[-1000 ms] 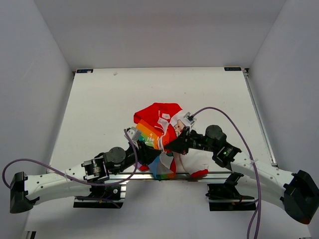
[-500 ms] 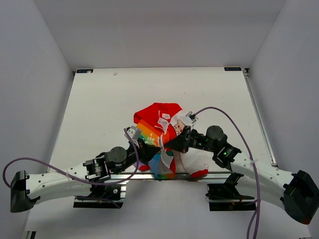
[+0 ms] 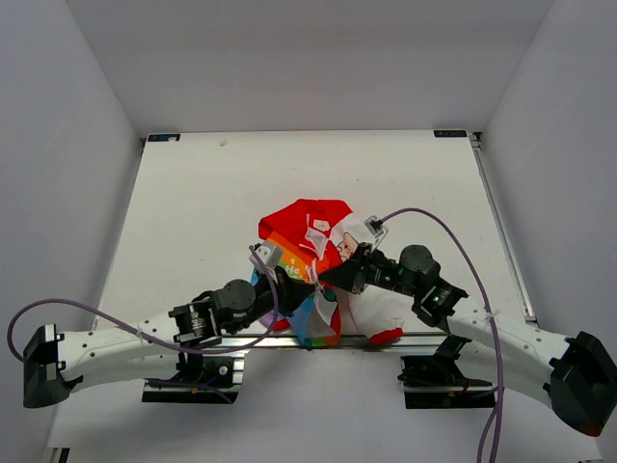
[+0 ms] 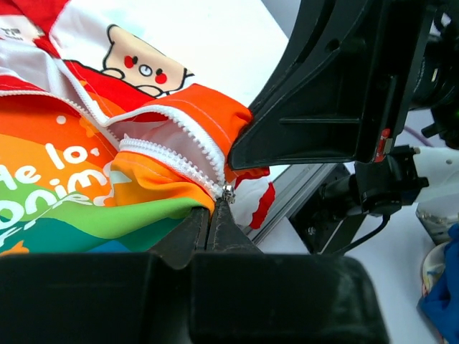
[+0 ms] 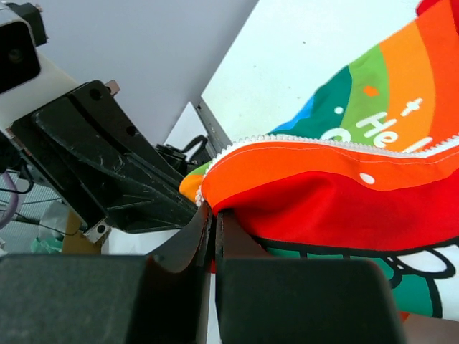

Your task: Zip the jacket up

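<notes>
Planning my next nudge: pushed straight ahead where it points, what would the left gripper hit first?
Probably the black right gripper, just beyond the white, rainbow-hemmed fabric jacket that the left gripper pinches.

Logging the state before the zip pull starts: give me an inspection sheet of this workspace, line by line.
Surface: white table, no spills seen.
Job's things: jacket bunched near the front edge; zipper teeth apart, not zipped.
Clutter: nothing seen.
Grippers: left tool shut on the jacket hem beside the zipper's bottom end; right tool shut on the orange edge opposite.
Cables: purple cables loop over both arms; no snag seen.
Surroundings: white walls on three sides; metal rail at the near edge.
</notes>
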Controlling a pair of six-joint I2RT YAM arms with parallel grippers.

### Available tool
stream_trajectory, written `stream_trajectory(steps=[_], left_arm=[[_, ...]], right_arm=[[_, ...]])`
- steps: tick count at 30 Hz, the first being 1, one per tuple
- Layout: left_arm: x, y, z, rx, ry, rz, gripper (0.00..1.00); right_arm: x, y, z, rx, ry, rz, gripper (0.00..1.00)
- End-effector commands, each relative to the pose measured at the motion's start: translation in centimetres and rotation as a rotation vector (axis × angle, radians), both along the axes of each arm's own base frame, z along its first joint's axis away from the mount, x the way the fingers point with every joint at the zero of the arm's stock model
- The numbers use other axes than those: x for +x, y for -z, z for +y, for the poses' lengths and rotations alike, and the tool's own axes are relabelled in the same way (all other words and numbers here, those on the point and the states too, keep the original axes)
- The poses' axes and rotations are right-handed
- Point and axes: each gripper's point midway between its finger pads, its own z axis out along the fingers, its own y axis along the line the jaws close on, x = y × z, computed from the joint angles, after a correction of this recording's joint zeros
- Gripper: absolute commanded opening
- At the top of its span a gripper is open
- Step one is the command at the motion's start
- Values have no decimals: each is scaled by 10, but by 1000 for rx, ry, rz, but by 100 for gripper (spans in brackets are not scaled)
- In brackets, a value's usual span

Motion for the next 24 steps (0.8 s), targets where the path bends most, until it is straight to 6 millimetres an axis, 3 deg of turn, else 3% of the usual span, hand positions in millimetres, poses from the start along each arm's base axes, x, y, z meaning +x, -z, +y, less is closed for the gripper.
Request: stream_trajectory(steps=[1,5,6,9,14,22,24], left_arm=[[-23,16,-10,69,135,49,0],[-24,20,-11,72,137,68,0],[-25,19,-10,66,140,66,0],[-28,16,-11,55,158,62,0],[-30,26,-8,90,150,105,0],[-22,17,-6,70,86,149,0],[-22,19,-7,74,84,163,0]], right_arm=[[12,-65,-1,135,55,-135,0],[13,-53,-2,47,50,-124,0],[13,-36,-4,-11,60,-82,0],[15,-16,-12,-71,94,-57,0],[10,-20,-12,-80,64,-100,0],[-8,-7,-10,-177,-74,-103,44],[-9,-7,-12,-186,-68,-96,64]])
